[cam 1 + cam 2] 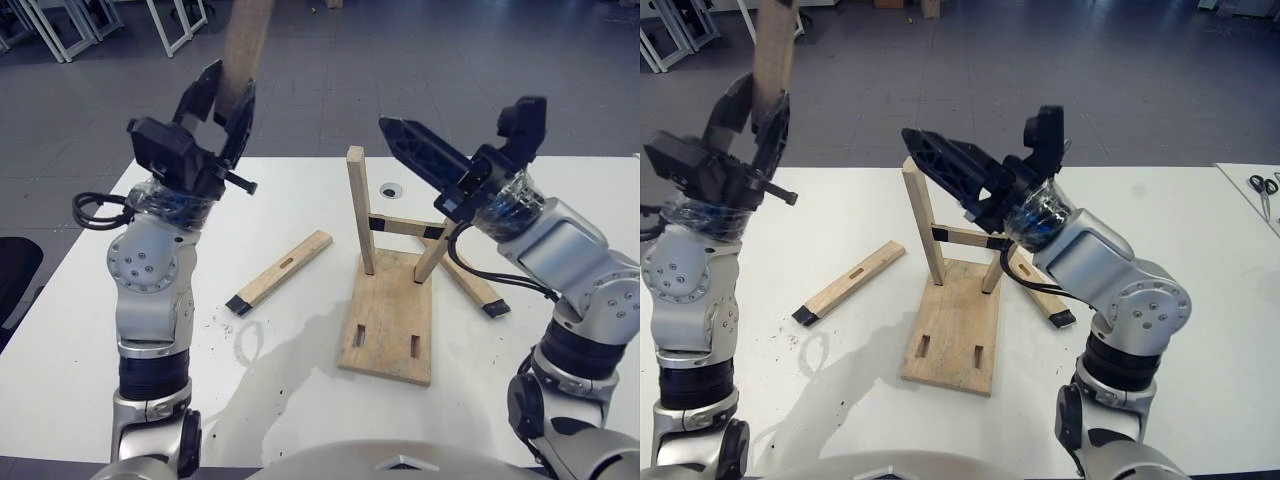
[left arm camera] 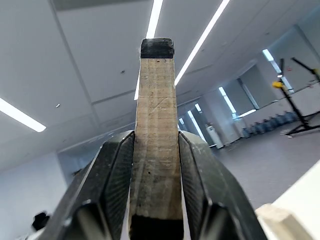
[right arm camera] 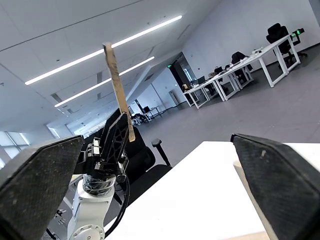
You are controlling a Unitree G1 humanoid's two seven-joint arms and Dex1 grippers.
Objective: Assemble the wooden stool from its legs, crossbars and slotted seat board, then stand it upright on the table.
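The slotted seat board (image 1: pixel 388 322) lies flat mid-table. One leg (image 1: pixel 358 208) stands upright in it and a second leg (image 1: pixel 434 252) leans. A crossbar (image 1: pixel 405 227) joins the two. A black-tipped piece (image 1: pixel 474 284) lies to the right of the board. A slotted leg (image 1: pixel 281 269) lies loose to its left. My left gripper (image 1: pixel 226 104) is raised above the table's left side, shut on another crossbar (image 1: pixel 248 38) that points up. The wrist view shows this crossbar (image 2: pixel 156 145) between the pads. My right gripper (image 1: pixel 455 115) hovers open over the standing legs, fingers (image 3: pixel 282 185) wide apart and holding nothing.
A round cable hole (image 1: pixel 390 189) sits in the white table (image 1: pixel 80 330) behind the stool parts. Scissors (image 1: pixel 1264 185) lie on a neighbouring table at the far right. The front left of the table has a faint stain (image 1: pixel 250 345).
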